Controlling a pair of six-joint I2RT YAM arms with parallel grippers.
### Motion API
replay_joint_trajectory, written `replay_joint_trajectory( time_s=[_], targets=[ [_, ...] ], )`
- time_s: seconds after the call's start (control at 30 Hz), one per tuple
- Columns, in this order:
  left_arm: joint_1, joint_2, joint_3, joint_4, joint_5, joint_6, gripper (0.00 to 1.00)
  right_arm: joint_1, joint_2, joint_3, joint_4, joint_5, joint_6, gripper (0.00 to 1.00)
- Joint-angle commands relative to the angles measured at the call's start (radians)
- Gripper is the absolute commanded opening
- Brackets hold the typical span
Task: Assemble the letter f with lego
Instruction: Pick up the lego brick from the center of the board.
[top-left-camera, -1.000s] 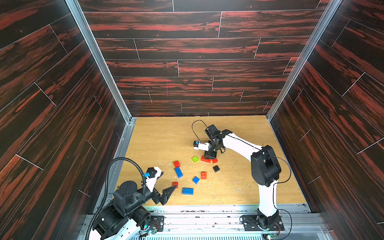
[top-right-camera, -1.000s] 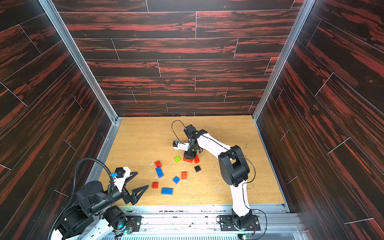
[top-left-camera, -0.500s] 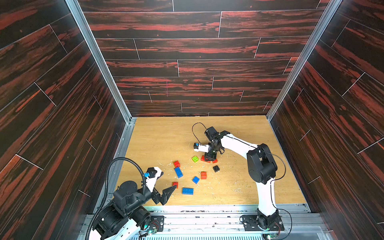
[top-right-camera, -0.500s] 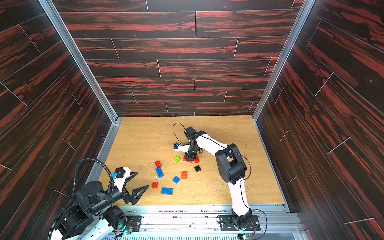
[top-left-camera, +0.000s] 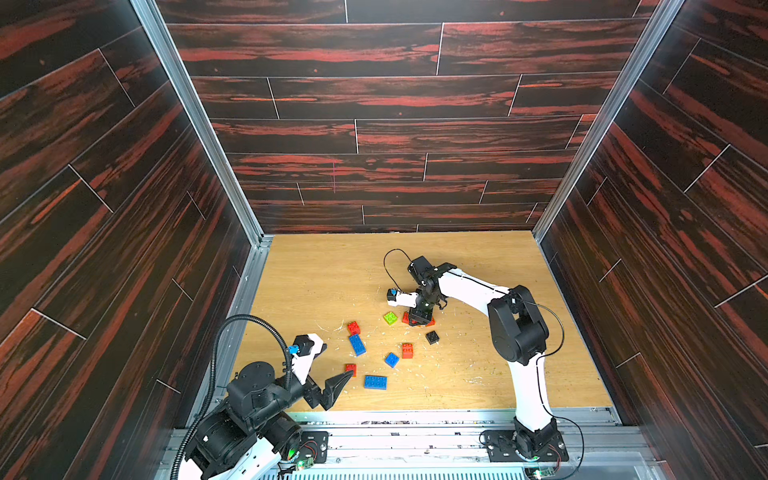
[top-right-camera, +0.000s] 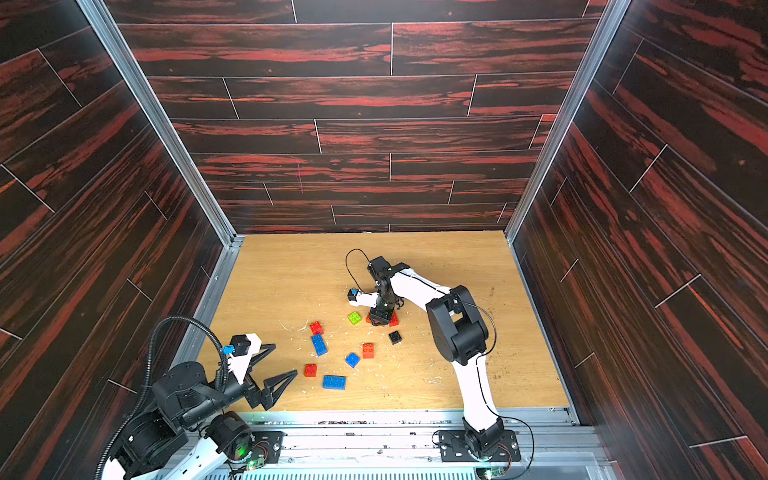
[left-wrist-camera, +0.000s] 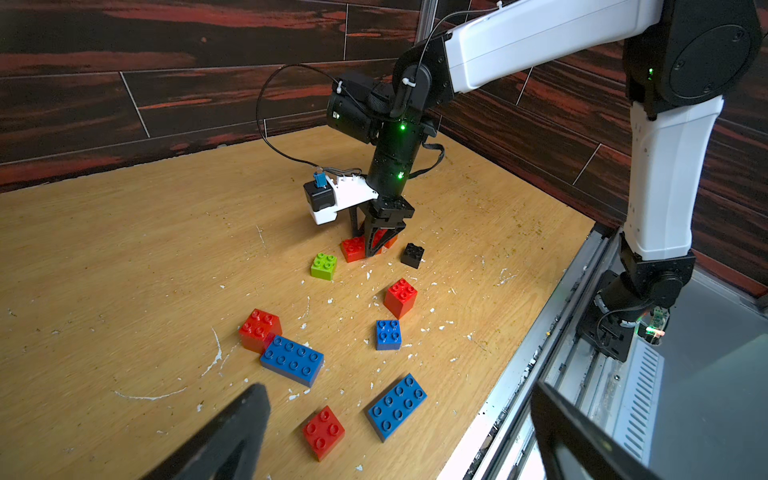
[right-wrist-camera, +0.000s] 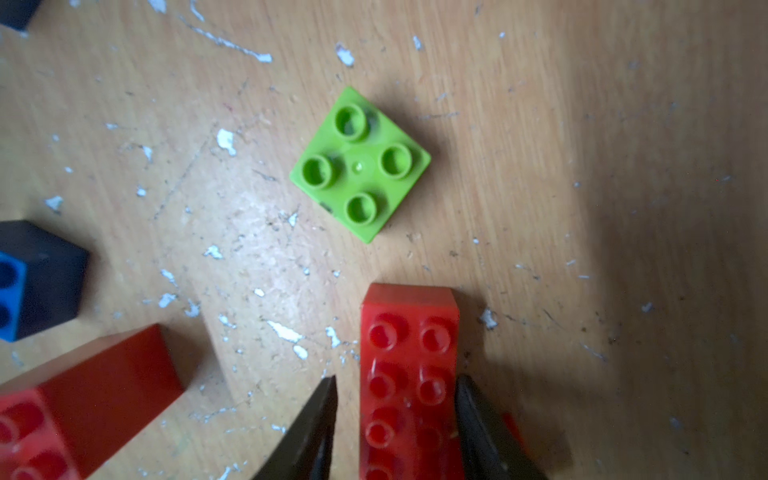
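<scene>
Dark panelled walls (top-left-camera: 395, 95) boxed in a pale desk (top-left-camera: 324, 278) where the lego (top-left-camera: 357, 345) lay scattered singly. Nothing was visibly joined, so nearly the whole letter was left. Right pincer (right-wrist-camera: 395, 382) straddled a long red brick (right-wrist-camera: 409, 332), one finger touching, the other seemingly just apart; a clench could not be confirmed. Left pincer (top-right-camera: 285, 359) hung spread wide, empty.

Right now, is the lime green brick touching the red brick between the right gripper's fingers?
Apart: right wrist view shows bare wood between the lime green brick and red brick.
</scene>
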Motion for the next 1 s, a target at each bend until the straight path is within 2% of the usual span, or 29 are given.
replay_joint_trajectory(
  time_s=[0.0,0.47,0.57,0.77,0.97],
  targets=[
    [-0.004,-0.004,-0.012,0.006,0.000,-0.005,1.00,-0.003,0.038,0.037,-0.034,-0.023,0.013,0.48],
    [-0.004,-0.009,-0.011,0.005,-0.003,-0.005,1.00,-0.004,0.060,0.066,-0.056,-0.022,0.016,0.48],
    [-0.005,-0.009,-0.012,0.004,-0.003,-0.004,1.00,-0.003,0.063,0.071,-0.058,-0.024,0.017,0.44],
    [-0.007,-0.011,-0.011,0.004,-0.005,-0.004,1.00,-0.003,0.073,0.087,-0.081,-0.035,0.018,0.24],
    [-0.006,-0.010,-0.012,0.005,-0.006,-0.005,1.00,-0.003,0.046,0.079,-0.088,-0.035,0.023,0.21]
  ],
)
